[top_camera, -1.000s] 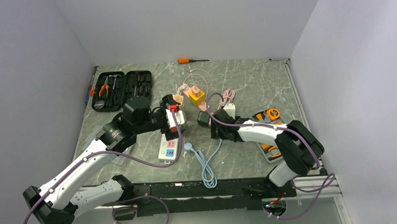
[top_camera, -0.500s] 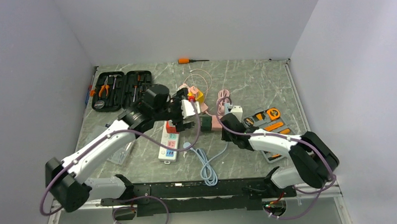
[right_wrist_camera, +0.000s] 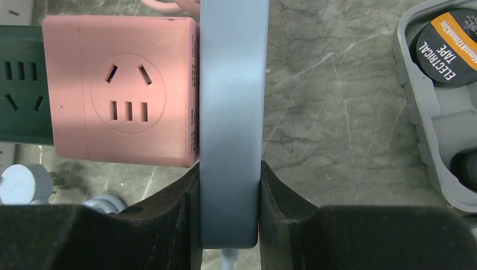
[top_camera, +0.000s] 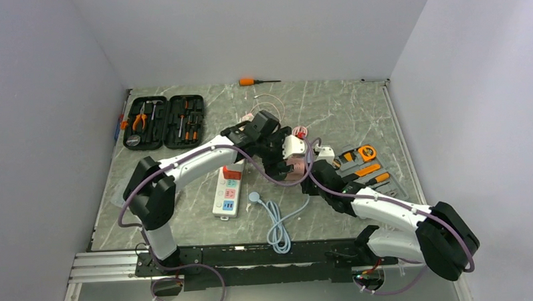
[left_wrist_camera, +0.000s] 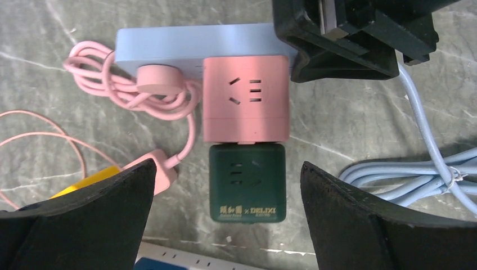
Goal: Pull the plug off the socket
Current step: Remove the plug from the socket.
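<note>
Bright, even overhead light, soft shadows; sharp focus, blurred near edges in wrist views.

Near the left pincer (top_camera: 284,166), on its left, lies a white power strip (top_camera: 227,192); farther left, an open black tool case (top_camera: 164,120) with what look like pliers. An orange screwdriver (top_camera: 255,80) lies well beyond it; a grey tray (right_wrist_camera: 440,121) sits to its right.

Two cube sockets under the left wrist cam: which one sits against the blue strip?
The pink cube: it sits flush against the blue strip. The dark green cube lies on the pink one's far side, off the strip.
</note>
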Action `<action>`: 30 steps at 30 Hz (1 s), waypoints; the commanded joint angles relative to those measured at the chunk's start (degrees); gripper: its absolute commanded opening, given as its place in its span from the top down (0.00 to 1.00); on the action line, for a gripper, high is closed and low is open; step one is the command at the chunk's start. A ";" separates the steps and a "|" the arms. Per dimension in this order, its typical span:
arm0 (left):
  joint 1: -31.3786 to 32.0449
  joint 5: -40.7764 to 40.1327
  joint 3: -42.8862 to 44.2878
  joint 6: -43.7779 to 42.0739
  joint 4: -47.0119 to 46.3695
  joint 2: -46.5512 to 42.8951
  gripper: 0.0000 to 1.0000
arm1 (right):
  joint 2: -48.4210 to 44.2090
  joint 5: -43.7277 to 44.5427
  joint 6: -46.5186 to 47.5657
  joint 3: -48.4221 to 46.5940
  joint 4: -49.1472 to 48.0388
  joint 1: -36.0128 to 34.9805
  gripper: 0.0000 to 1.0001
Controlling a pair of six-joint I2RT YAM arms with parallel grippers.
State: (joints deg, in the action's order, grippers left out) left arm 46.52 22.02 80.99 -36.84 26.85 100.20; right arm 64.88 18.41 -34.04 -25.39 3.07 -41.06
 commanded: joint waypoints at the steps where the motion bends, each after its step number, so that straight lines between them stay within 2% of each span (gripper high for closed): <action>1: 1.10 0.92 1.77 1.14 -1.24 0.67 0.01 | -5.23 -1.27 -0.30 -0.10 -9.60 -0.34 0.96; 10: 2.70 1.76 0.04 3.58 -4.60 2.41 0.01 | -7.45 -1.88 -0.41 -0.66 -10.10 -0.46 1.00; 30: 2.77 9.17 1.61 8.97 -4.32 7.77 0.01 | -12.65 -5.58 -1.27 0.65 -14.26 -0.34 1.00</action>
State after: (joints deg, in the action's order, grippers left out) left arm 48.97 28.27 81.01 -28.95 21.93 106.10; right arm 56.03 15.07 -34.11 -22.74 2.70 -41.06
